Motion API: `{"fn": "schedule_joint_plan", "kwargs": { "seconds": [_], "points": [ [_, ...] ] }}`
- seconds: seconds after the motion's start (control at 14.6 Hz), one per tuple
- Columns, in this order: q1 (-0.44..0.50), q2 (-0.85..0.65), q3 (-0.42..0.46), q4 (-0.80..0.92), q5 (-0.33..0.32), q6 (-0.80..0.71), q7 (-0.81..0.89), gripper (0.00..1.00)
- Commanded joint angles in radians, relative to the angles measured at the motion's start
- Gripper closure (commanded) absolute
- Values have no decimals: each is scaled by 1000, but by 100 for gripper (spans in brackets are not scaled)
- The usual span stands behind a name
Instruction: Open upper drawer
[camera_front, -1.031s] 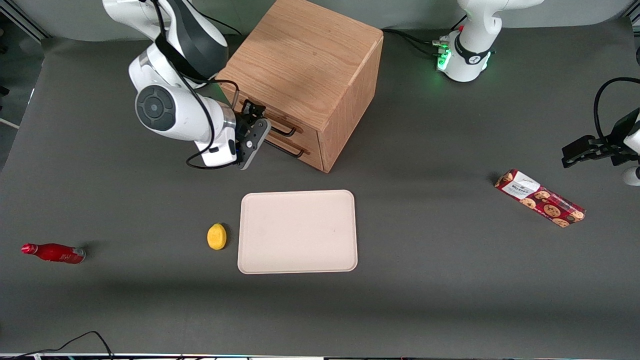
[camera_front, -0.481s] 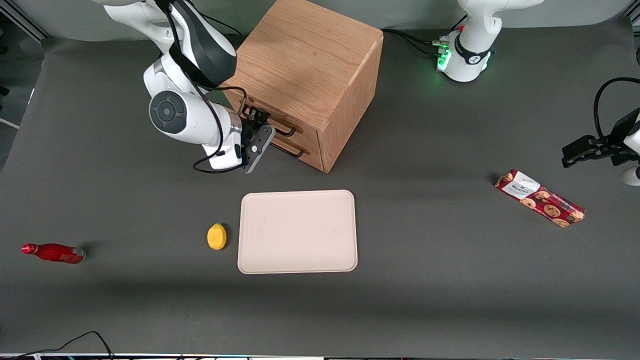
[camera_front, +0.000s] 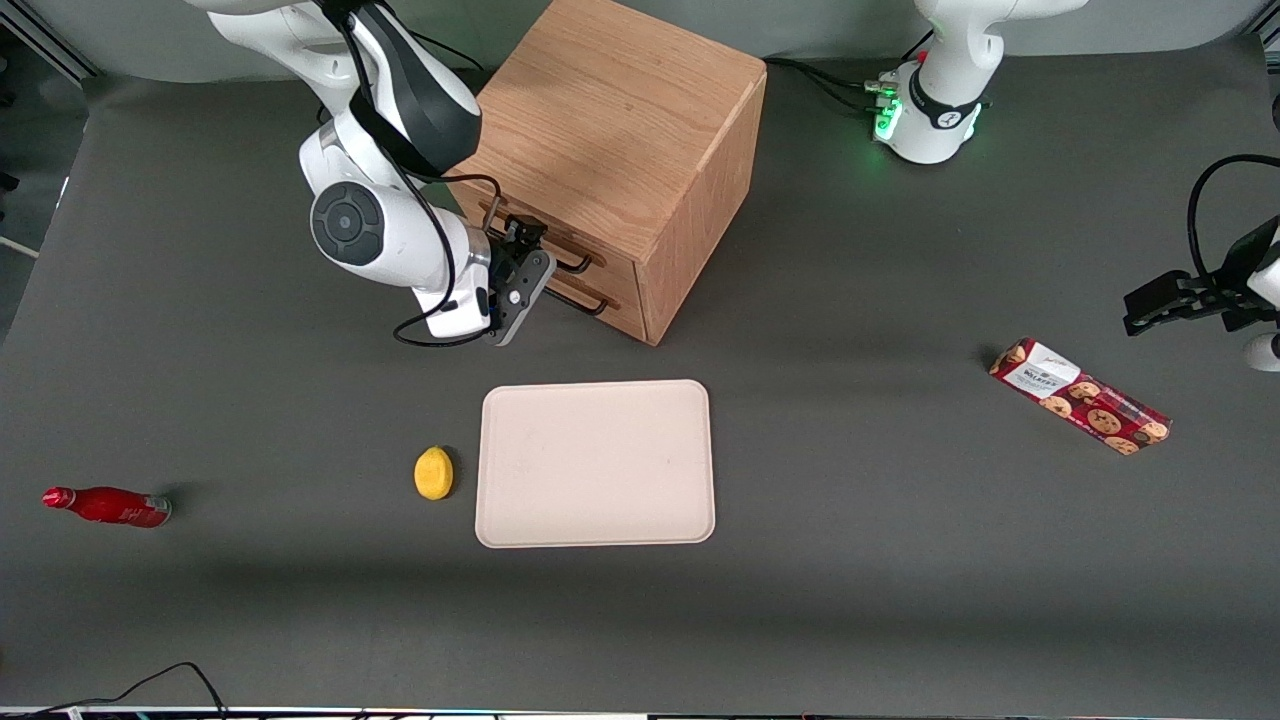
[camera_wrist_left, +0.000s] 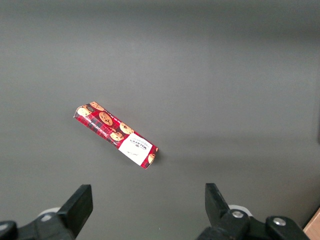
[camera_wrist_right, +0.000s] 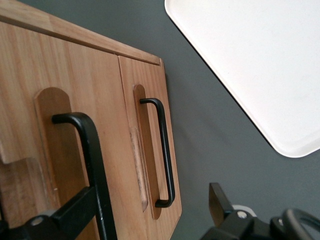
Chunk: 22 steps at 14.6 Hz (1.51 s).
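Note:
The wooden cabinet (camera_front: 620, 120) stands with both drawers shut. The upper drawer (camera_front: 612, 268) (camera_wrist_right: 75, 75) carries a thin black bar handle (camera_front: 568, 260) (camera_wrist_right: 89, 150); the lower drawer's handle (camera_front: 590, 302) (camera_wrist_right: 164, 150) sits closer to the table. My right gripper (camera_front: 527, 248) (camera_wrist_right: 150, 210) is open, right in front of the drawer fronts. One finger (camera_wrist_right: 75, 207) crosses the upper handle's bar; whether it touches is unclear. The second finger (camera_wrist_right: 220, 200) hangs past the lower drawer, over the table. Nothing is gripped.
A cream tray (camera_front: 595, 462) (camera_wrist_right: 250, 60) lies nearer the front camera than the cabinet, with a yellow lemon (camera_front: 433, 472) beside it. A red bottle (camera_front: 105, 505) lies toward the working arm's end. A cookie box (camera_front: 1080, 397) (camera_wrist_left: 116, 136) lies toward the parked arm's end.
The right arm has swung in toward the cabinet, bringing the open gripper closer to the drawer fronts and the upper handle. The drawers have not moved.

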Motion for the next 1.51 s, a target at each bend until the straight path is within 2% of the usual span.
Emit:
{"fn": "schedule_joint_plan", "kwargs": {
  "seconds": [0.0, 0.76, 1.17, 1.44],
  "points": [
    [-1, -5, 0, -38, -11, 50, -18, 0],
    [-20, 1, -17, 87, -10, -74, -20, 0],
    [-20, 33, -119, 250, -6, -226, -23, 0],
    [-21, 39, -124, 262, 1, -249, -24, 0]
  ]
}}
